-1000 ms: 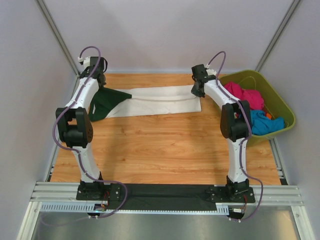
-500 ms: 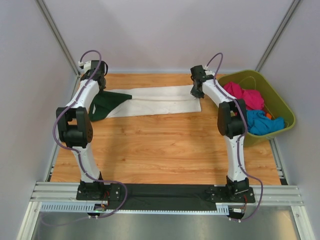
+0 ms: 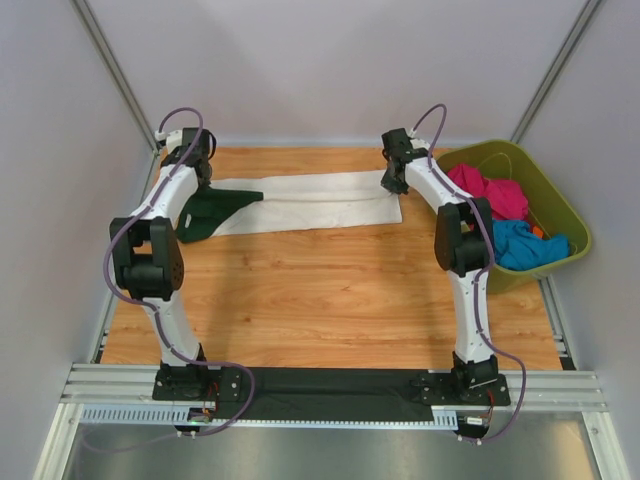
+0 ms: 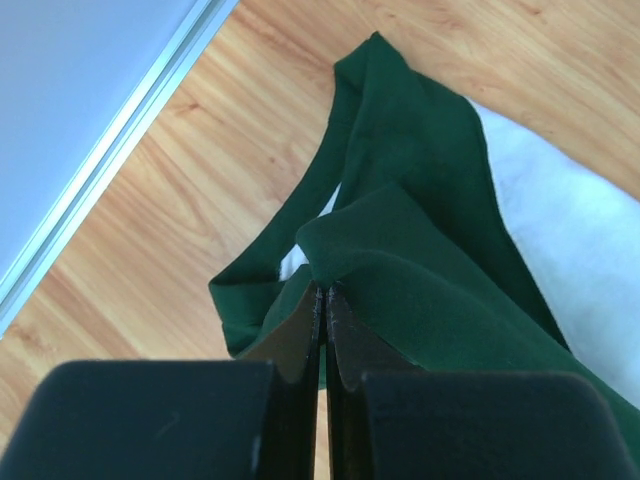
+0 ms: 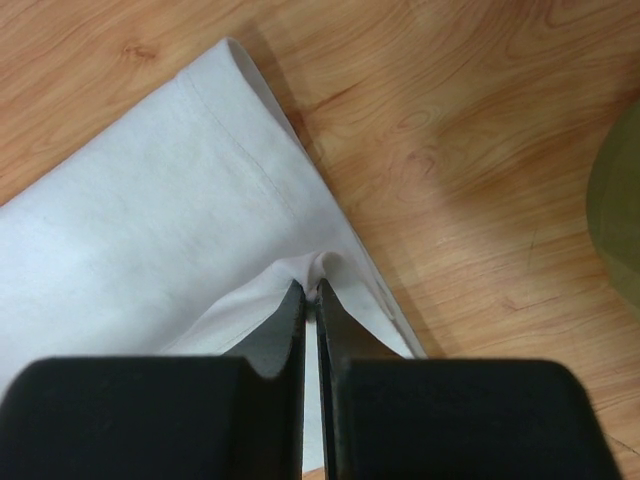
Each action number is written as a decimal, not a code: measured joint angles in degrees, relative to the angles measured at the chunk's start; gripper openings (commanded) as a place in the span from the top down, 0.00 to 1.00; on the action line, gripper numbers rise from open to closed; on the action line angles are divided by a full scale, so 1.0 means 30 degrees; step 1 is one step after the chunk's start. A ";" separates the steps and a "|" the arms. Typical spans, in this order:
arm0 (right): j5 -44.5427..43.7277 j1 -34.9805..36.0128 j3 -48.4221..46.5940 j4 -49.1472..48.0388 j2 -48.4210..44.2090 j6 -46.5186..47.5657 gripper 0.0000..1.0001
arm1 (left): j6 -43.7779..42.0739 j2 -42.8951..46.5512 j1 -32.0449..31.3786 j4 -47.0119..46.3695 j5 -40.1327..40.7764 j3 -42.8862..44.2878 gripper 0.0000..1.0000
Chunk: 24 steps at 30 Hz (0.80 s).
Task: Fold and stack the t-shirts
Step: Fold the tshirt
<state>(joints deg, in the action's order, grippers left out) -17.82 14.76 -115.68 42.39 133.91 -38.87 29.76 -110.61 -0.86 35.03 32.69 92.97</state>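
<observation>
Left wrist view: the left gripper has its jaws pressed together on a pinch of dark green cloth, which puckers up at the tips; in the right wrist view the right gripper is clamped likewise on a raised fold of the white t-shirt, close to its hemmed edge; the garment, white with the green cloth at its left end, lies stretched along the far side of the wooden table, spanning between both grippers; a green basket holding pink and blue clothes sits at the right; pale walls surround.
</observation>
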 measured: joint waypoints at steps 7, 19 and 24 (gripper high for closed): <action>0.0175 -0.0080 -0.0372 -0.0080 0.0270 0.0066 0.98 | 0.0321 0.0699 0.0000 0.0138 0.0175 -0.0801 1.00; 0.0459 -0.0255 -0.1326 -0.0146 0.0969 0.0131 0.94 | 0.0495 0.0729 -0.0007 0.0182 0.0131 -0.0794 1.00; 0.0648 -0.0342 -0.1355 -0.0160 0.1319 0.0117 0.78 | 0.0488 0.0590 -0.0007 0.0262 0.0117 -0.0605 1.00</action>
<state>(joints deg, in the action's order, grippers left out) -15.88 13.74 -119.74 41.91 137.86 -38.52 31.22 -108.84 -0.89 35.81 33.04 91.15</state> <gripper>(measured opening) 0.146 0.008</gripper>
